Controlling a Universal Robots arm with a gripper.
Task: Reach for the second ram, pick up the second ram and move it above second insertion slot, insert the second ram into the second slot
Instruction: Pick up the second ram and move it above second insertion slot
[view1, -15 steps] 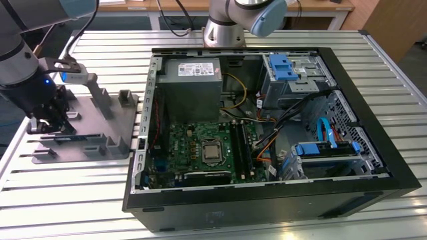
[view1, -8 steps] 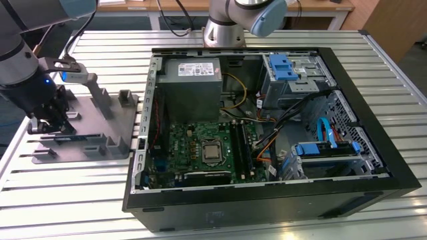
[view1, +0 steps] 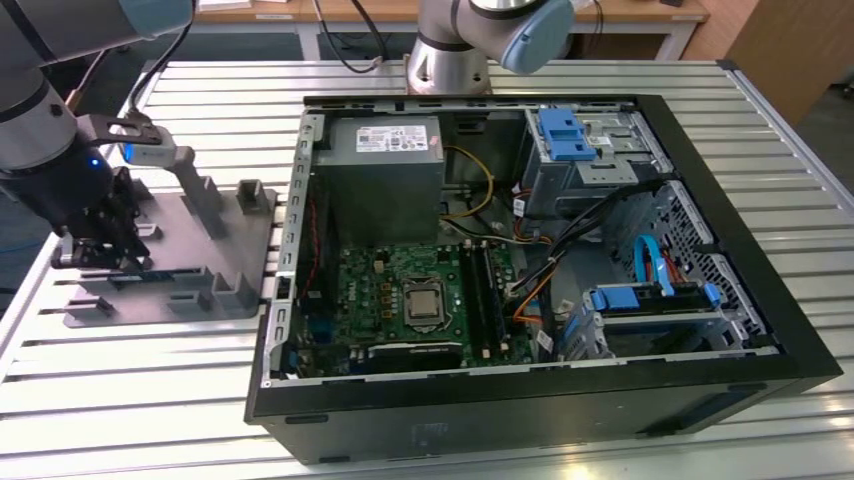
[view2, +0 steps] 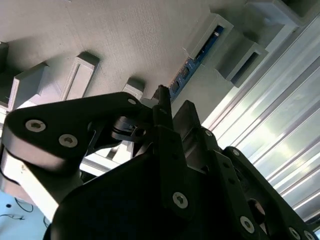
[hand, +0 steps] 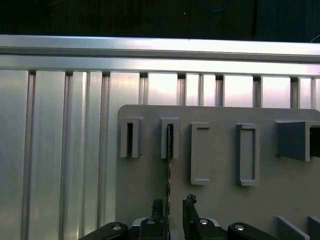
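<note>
The second ram (hand: 169, 165) stands on edge in a slot of the grey holder plate (hand: 220, 210); its blue edge (view2: 196, 59) also runs along that holder in the second wrist view. My gripper (hand: 173, 207) is low over the holder and open. Its two black fingers (hand: 158, 210) straddle the near end of the stick, one close against it and the other a small gap away. In the exterior view the gripper (view1: 100, 255) hangs over the holder plate (view1: 200, 285) at the exterior view's left. The memory slots (view1: 475, 290) lie on the green motherboard inside the open computer case (view1: 747, 300).
Several empty grey brackets (hand: 200, 152) rise from the holder plate beside the stick, and taller grey posts (view1: 200, 195) stand behind it. The slatted aluminium table (view1: 120, 400) carries everything. Another arm's base (view1: 447, 60) stands behind the case. Cables and drive cages crowd the case's right side.
</note>
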